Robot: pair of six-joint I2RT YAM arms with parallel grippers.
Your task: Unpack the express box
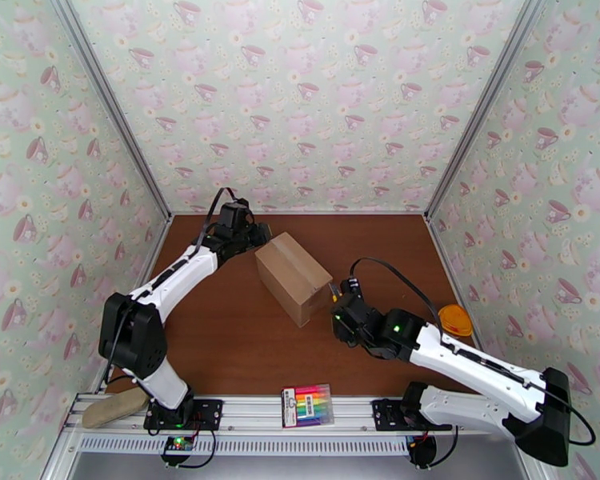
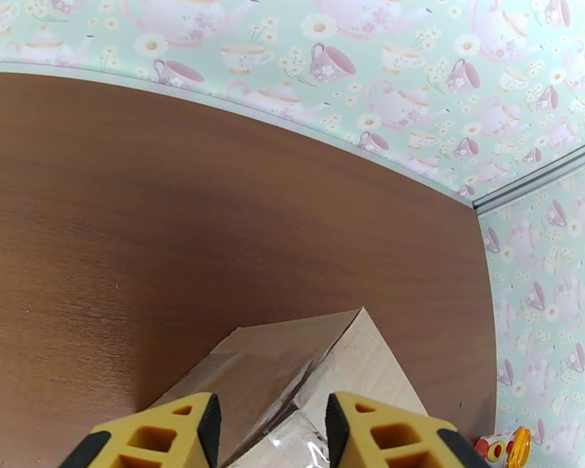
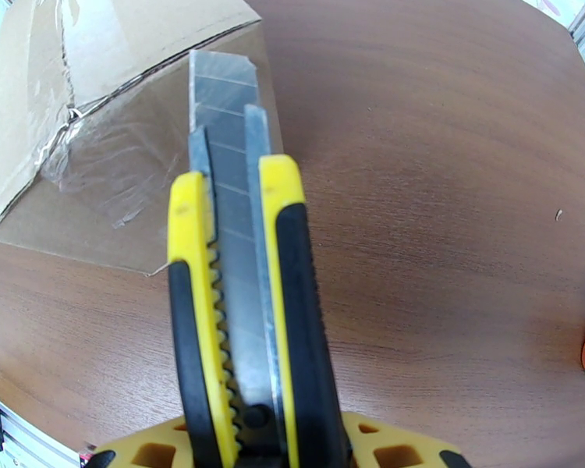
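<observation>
Right claw (image 1: 338,307) grips the yellow knife (image 3: 242,290), blade out at the express box (image 1: 294,278)'s taped corner; left claw (image 2: 269,411) hangs parted over its top.

We log a brown wooden table (image 1: 220,346), the express box (image 1: 294,278) lying mid-table, an orange round object (image 1: 455,320) at its right edge.

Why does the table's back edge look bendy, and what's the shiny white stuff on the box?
Left wrist view: the wide lens curves the far edge of the table. Right wrist view: light glares off the clear tape on the express box, and the close-up utility knife looks huge. Top external view: even light, soft shadows.
</observation>
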